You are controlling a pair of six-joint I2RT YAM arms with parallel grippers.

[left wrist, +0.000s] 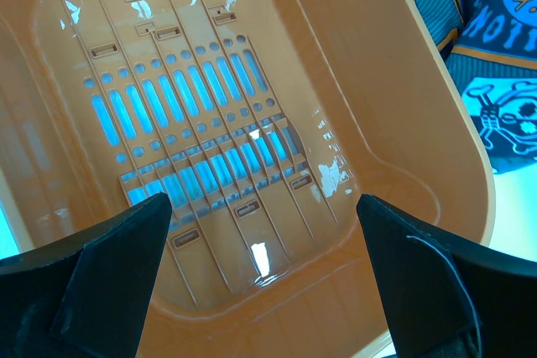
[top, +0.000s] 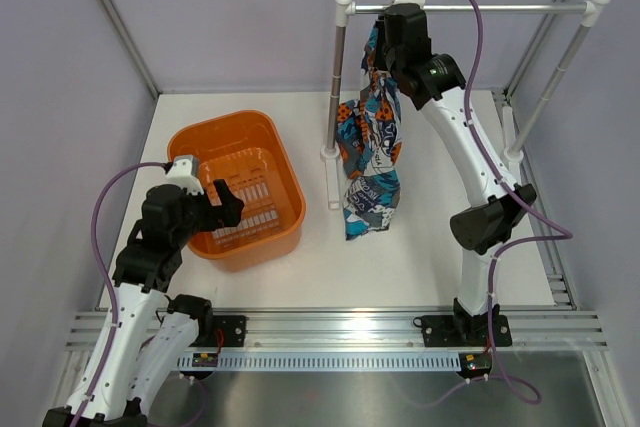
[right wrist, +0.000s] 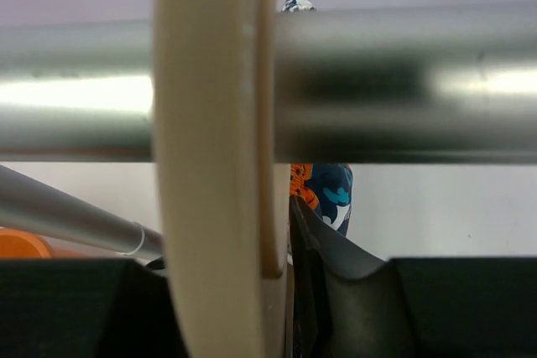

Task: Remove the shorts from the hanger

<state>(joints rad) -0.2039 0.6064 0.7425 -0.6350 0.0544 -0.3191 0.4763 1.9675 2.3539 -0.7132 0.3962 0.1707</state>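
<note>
The printed shorts (top: 372, 152) hang from the left end of the rail, reaching down to the table. They also show in the left wrist view (left wrist: 495, 56) and in the right wrist view (right wrist: 327, 190). The pale beige hanger (right wrist: 214, 165) has its hook over the rail, seen close up in the right wrist view. In the top view it is hidden behind the gripper. My right gripper (top: 395, 32) (right wrist: 243, 308) is up at the rail, its fingers just closing on the hanger just below the hook. My left gripper (top: 225, 205) (left wrist: 264, 224) is open and empty over the orange basket.
The white rail (top: 500, 9) (right wrist: 403, 90) on two posts spans the back right. The orange basket (top: 190, 137) (left wrist: 403, 123) stands at the left, just left of the shorts. The walls of the cell close the back and both sides.
</note>
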